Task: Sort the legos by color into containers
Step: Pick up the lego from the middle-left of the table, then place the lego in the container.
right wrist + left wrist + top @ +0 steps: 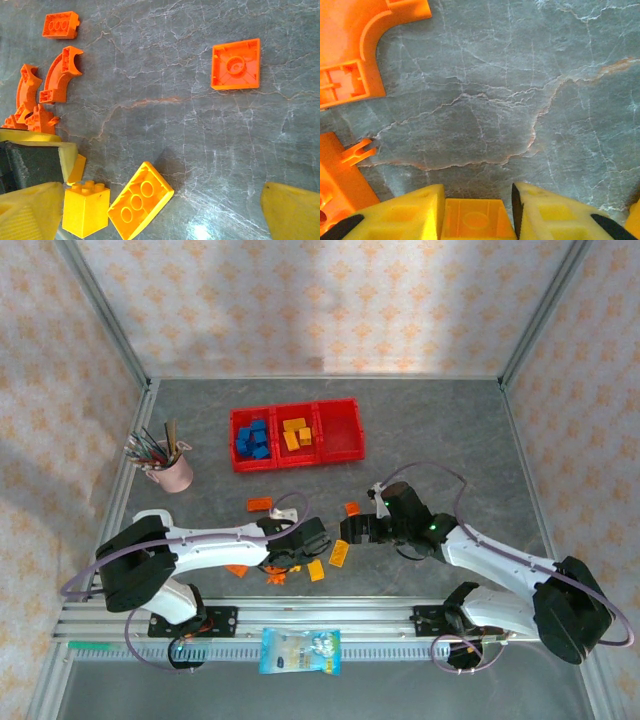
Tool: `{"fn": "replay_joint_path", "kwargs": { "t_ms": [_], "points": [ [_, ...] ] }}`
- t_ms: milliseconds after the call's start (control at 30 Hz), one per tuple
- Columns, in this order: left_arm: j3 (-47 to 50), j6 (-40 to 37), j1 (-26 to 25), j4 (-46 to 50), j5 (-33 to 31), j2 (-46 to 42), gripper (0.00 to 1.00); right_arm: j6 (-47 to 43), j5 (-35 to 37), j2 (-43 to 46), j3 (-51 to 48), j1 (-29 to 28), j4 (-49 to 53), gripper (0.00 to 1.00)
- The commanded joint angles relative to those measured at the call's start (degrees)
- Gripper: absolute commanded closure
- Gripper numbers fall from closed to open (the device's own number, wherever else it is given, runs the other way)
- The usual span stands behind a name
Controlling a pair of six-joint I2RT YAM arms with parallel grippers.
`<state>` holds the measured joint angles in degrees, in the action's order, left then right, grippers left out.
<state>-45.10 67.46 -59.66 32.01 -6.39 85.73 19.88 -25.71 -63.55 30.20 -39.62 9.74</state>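
Where the containers stood: twelve o'clock from both my grippers, well apart from them.
Contents: blue legos lay in the nine o'clock bin, yellow-orange legos in the middle one.
My left gripper: clenched on a yellow-orange brick, which was cut off at six o'clock.
My right gripper: released, spread wide and empty above the table, with a flat yellow-orange brick lying beyond its fingers.
Cut off: orange curved pieces ran past the nine o'clock edge; I could not tell their full shape.
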Motion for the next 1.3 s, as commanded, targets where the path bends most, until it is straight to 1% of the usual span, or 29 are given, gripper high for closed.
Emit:
{"fn": "replay_joint_path", "kwargs": {
  "t_ms": [0,133,300,400,533,600,667,733,833,933,1033,1133,1267],
  "points": [
    [0.96,-0.40,-0.37,0.29,-1.05,-2.00,0.64,0.53,1.12,0.05,0.82,-0.29,-0.63,0.00],
    [0.09,-1.26,0.37,1.53,-2.14,-3.55,0.64,0.46,1.67,0.27,1.82,-0.29,-0.25,0.00],
    [-3.75,-5.15,3.29,3.87,-4.59,-5.46,0.64,0.27,2.52,0.37,4.34,-0.29,0.19,0.00],
    [-6.90,-9.27,6.88,4.86,-6.95,-5.92,0.64,0.46,2.96,0.29,5.97,-0.23,-0.22,0.00],
    [-13.50,-16.99,12.76,4.65,-11.31,-4.43,0.64,1.56,5.71,-0.76,8.99,0.60,-0.03,0.00],
    [-17.43,-20.96,15.66,4.11,-12.87,-2.12,0.64,2.37,6.70,-1.81,10.40,1.72,0.02,0.00],
    [-20.92,-25.49,18.99,1.79,-13.02,1.04,0.63,2.97,6.59,-3.09,11.86,3.27,-0.17,0.00],
    [-24.87,-28.44,22.07,0.41,-11.80,4.59,0.63,3.60,6.74,-3.85,12.71,4.26,-0.93,0.00],
    [-31.28,-32.45,25.07,-1.87,-13.50,10.27,0.63,4.20,7.38,-5.01,13.55,5.89,-1.77,0.00],
    [-37.51,-34.70,28.69,-4.52,-10.90,16.60,0.63,4.37,7.35,-6.29,14.16,7.15,-2.53,0.00],
    [-43.33,-36.48,30.84,-7.12,-8.63,23.00,0.63,4.16,7.26,-7.48,15.08,7.67,-2.82,0.00],
    [-49.94,-37.21,31.81,-5.35,-8.37,30.10,0.63,3.79,7.50,-8.32,15.91,7.89,-2.84,0.00],
    [-53.38,-37.66,32.35,-4.46,-8.02,34.10,0.59,3.08,7.52,-9.17,16.39,8.06,-2.71,0.00]
  ]
}}
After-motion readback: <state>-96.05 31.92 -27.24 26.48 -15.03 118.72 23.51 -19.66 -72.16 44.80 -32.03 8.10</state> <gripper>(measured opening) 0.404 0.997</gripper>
